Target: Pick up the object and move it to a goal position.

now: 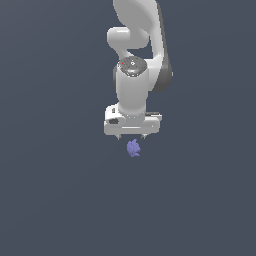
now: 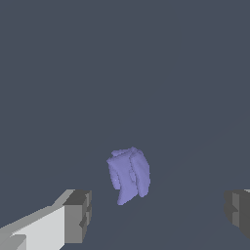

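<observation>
**Claw above the object, fingers apart**

Two grey fingertips (image 2: 78, 215) are seen closest to the lens in the wrist view, one at each lower corner of the frame, with a white finger body attached to the nearer one. A wide gap is left between them, so the claw (image 2: 158, 212) is shown spread apart and nothing is gripped. The object (image 2: 128, 175), a small lavender-blue lump with faceted, matte surfaces, is seen through that gap, beyond the tips and closer to the finger with the white body than to the other. No contact between the object and either fingertip is visible.

In the exterior view the white arm (image 1: 134, 85) is seen from above, its wrist pointed downward. The claw (image 1: 131, 136) is carried under a white crossbar, with two short tips showing below it. The object (image 1: 133, 148) lies on the plain dark grey ground (image 1: 50, 190), just past those tips and roughly centred under the crossbar. It is clearly narrower than the crossbar.
</observation>
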